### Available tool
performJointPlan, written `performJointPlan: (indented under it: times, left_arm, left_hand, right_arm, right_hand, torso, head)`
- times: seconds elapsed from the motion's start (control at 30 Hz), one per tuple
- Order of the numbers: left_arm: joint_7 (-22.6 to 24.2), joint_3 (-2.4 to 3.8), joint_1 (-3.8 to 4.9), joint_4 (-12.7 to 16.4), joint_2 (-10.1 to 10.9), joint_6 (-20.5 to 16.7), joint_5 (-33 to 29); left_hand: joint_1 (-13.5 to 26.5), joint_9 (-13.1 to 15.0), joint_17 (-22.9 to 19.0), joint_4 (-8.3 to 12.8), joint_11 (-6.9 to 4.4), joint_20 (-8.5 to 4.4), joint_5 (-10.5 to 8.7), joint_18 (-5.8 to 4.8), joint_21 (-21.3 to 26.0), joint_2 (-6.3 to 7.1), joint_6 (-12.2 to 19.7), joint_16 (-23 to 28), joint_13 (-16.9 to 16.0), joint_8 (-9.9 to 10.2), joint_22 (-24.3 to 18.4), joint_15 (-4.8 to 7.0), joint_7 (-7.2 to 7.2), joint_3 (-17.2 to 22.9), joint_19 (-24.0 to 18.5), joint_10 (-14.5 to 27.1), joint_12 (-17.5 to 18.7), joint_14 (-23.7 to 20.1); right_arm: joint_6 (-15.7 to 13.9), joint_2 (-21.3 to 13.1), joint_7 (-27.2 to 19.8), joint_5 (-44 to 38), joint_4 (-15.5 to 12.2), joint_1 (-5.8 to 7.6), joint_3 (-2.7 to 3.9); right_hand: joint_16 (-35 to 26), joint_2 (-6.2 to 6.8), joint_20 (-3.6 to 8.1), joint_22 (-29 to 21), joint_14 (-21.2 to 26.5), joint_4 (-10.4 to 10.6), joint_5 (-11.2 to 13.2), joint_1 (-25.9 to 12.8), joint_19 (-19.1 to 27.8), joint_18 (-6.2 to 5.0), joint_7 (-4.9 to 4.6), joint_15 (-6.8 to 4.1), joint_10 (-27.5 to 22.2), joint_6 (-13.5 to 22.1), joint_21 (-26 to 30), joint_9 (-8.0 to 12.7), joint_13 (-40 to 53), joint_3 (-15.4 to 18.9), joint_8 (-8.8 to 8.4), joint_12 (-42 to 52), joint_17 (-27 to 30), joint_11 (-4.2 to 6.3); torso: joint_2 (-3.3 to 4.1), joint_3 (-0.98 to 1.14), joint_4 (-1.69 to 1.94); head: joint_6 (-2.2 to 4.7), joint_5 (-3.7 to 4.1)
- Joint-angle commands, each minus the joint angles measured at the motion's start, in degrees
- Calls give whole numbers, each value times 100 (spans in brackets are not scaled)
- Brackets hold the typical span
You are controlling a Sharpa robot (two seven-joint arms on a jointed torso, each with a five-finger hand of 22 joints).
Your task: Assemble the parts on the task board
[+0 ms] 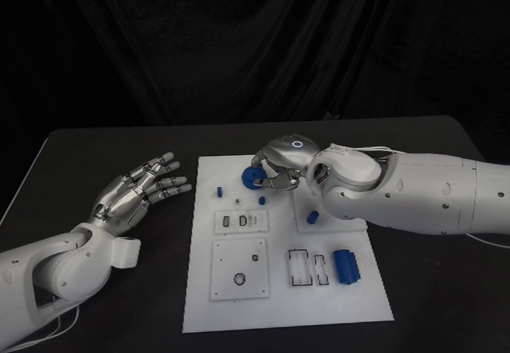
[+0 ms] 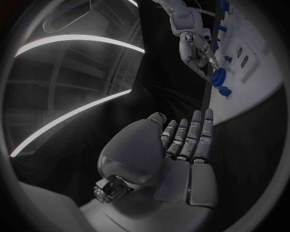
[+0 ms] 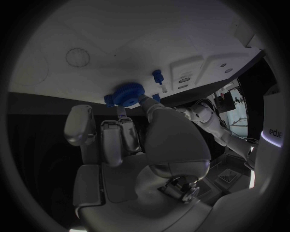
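Observation:
The white task board (image 1: pixel 284 307) lies in the middle of the black table. My right hand (image 1: pixel 282 165) reaches over its far end and pinches a blue gear (image 1: pixel 253 176) at its fingertips. In the right wrist view the gear (image 3: pixel 128 93) sits against the fingertips (image 3: pixel 123 116), close over the board (image 3: pixel 121 38), with a small blue peg (image 3: pixel 157 75) just beyond. My left hand (image 1: pixel 139 191) hovers left of the board, fingers spread, holding nothing. The left wrist view shows the left hand (image 2: pixel 184 145) and, far off, the right hand (image 2: pixel 196 50) with the gear (image 2: pixel 218 76).
On the board stand a small blue peg (image 1: pixel 219 191), a blue piece (image 1: pixel 261 199), another blue piece (image 1: pixel 312 217) and a larger ribbed blue part (image 1: pixel 344 266). Several recessed slots (image 1: pixel 242 270) lie in the board's middle and near end. Bare table (image 1: pixel 438 294) surrounds the board.

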State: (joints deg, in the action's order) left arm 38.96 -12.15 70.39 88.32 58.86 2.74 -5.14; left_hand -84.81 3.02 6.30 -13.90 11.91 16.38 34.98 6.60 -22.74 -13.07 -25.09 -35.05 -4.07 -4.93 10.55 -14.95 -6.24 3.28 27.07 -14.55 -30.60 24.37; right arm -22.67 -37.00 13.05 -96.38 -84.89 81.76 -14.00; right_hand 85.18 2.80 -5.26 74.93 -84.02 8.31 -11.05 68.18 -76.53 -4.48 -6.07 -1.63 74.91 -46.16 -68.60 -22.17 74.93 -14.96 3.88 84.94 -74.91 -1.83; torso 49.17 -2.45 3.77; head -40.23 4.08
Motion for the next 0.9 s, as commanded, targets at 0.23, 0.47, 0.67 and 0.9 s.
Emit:
performJointPlan:
  times: [0.23, 0.47, 0.67, 0.9]
  left_arm:
    - [157, 4, -12, 11, -2, 83, -17]
    - [156, 4, -14, 15, 0, 83, -17]
    - [156, 4, -14, 25, 12, 81, -17]
    - [173, 4, -15, 49, 33, 63, -17]
  left_hand:
    - [16, 3, -6, 1, 19, -14, 36, -105, -16, 38, 18, -24, 8, 11, 7, 11, -32, 26, -35, 7, -34, -34]
    - [16, 3, -6, 1, 19, -14, 36, -105, -16, 38, 18, -24, 8, 11, 7, 11, -32, 26, -35, 7, -34, -34]
    - [16, 3, -6, 1, 19, -14, 36, -105, -16, 38, 18, -24, 8, 11, 7, 11, -32, 26, -35, 7, -34, -34]
    - [26, 6, -9, 1, 18, -15, 37, -108, -19, 41, -2, -33, 8, 6, 9, 9, -34, 54, -43, 13, -38, -42]
  right_arm:
    - [57, 15, -23, -33, 15, -15, 2]
    - [207, -7, -3, -33, 15, -15, 1]
    - [268, -64, 0, -33, -4, -15, 1]
    - [79, -213, -47, -33, -70, -18, 0]
  right_hand:
    - [-71, -53, 4, 780, -89, 53, 5, -50, 106, -95, 12, 43, -184, 228, 142, 156, 378, 83, -30, -85, -908, 13]
    - [-81, -85, 2, 777, -78, 82, 7, -70, 115, -97, -1, 44, -200, 231, 160, 182, 370, 96, -18, -90, -898, 7]
    - [-76, -101, 0, 783, -81, 99, 23, -78, 105, -93, -17, 50, -177, 190, 150, 197, 386, 111, 6, -80, -903, -1]
    - [-69, -113, -3, 790, -88, 110, 33, -80, 91, -88, -27, 55, -142, 141, 134, 210, 408, 125, 28, -66, -910, -8]
  torso:
    - [1, 0, -3]
    - [0, 1, -1]
    - [0, -2, -2]
    - [-3, -2, -6]
  head:
    - [-8, -6]
    - [-10, -5]
    - [-16, -20]
    - [-33, -69]
